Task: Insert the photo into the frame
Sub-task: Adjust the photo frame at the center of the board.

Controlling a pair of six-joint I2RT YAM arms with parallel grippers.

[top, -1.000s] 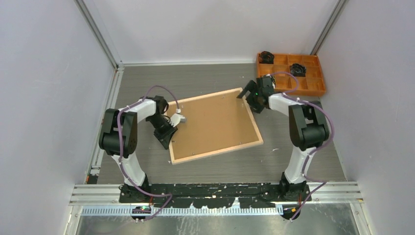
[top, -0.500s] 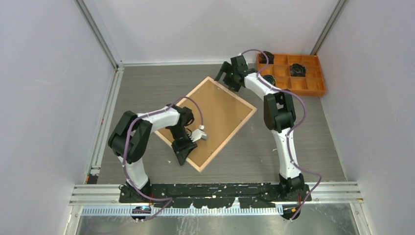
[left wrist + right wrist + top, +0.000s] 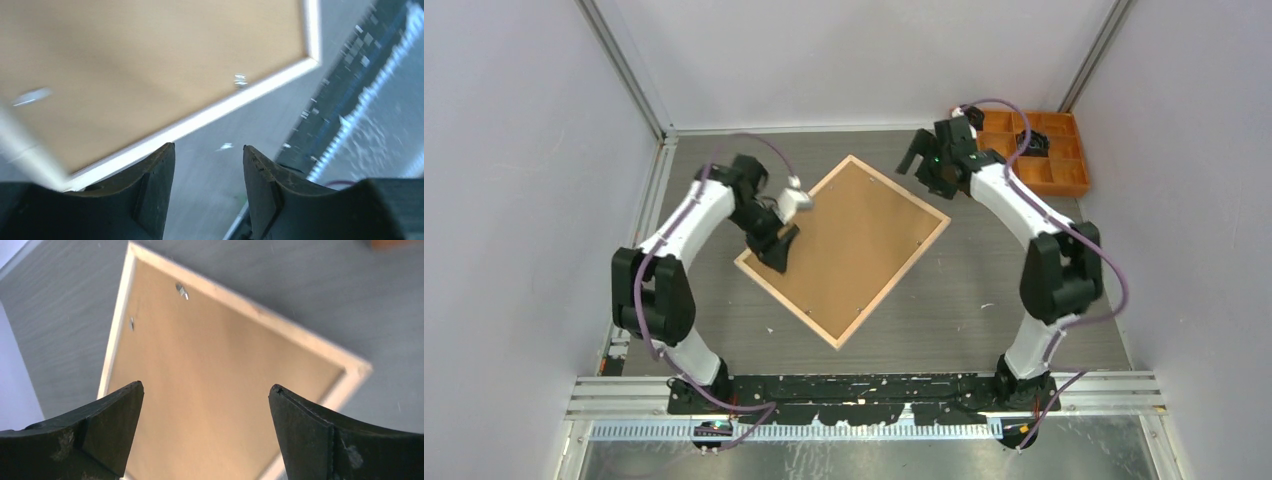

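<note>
The frame point(image 3: 889, 281) lies back-up on the table point(image 3: 994, 290), turned to a diamond, with the brown board point(image 3: 849, 245) inside its rails. Its position is unchanged from 0.5 s ago. The left gripper point(image 3: 780, 252) has shifted from the near corner to the far-left rail, its fingers narrowly apart and empty. The right gripper point(image 3: 916, 160) has left the far corner and is spread wide, empty, towards the tray point(image 3: 1056, 188). The frame's front faces down, unseen. The left wrist view is blurred.

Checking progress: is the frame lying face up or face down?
Face down: the frame shows light wood rails around a brown backing board.
</note>
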